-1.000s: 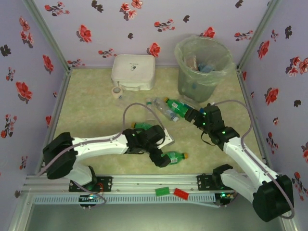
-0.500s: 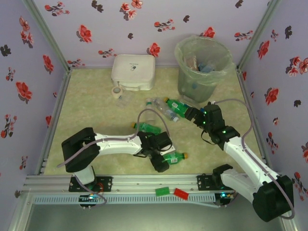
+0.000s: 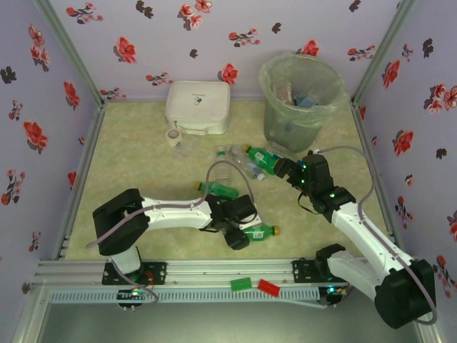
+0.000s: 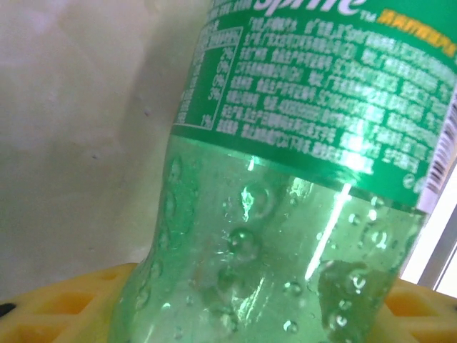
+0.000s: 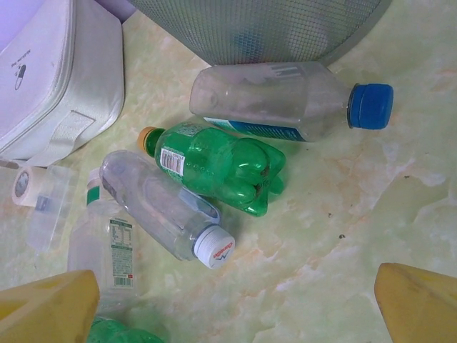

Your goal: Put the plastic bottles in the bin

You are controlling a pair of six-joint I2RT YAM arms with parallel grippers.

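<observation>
Green bottle (image 4: 285, 214) lies between the jaws of the left gripper (image 3: 241, 236), closure unclear; slick, it could slip. Right gripper (image 5: 235, 304) is spread wide.

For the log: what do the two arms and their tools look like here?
Both the left arm and right arm have white links with bulky black joints, each trailing a looping grey cable. Small green lights glow near the right arm's wrist. The left tool and right tool are black with yellow fingers.
</observation>
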